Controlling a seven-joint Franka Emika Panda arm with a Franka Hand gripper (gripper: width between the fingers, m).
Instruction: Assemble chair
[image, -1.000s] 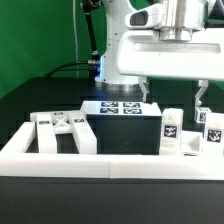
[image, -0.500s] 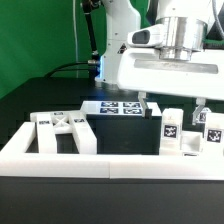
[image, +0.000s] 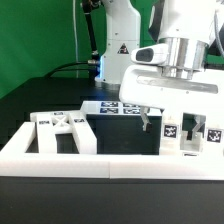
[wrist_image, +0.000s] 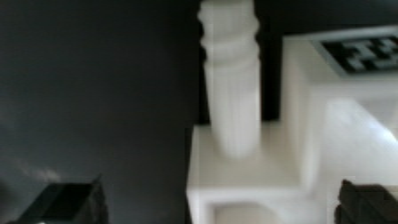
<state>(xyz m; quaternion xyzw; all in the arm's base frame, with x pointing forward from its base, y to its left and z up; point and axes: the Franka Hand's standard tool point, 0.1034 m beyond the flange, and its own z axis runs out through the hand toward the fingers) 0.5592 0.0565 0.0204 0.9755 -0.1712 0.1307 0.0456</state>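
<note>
Because the gripper (image: 177, 124) hangs low with its two fingers (wrist_image: 64, 200) spread wide and nothing held, one on each side of the white chair posts (image: 170, 130) standing by the long rail (image: 100, 160) on the exterior view's right, I think it is set to squeeze one.

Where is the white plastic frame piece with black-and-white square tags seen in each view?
Exterior view: the white plastic frame piece stands at the exterior view's left, just inside the long white rail.
Wrist view: not in it.
Shared landmark: the open gripper.
</note>
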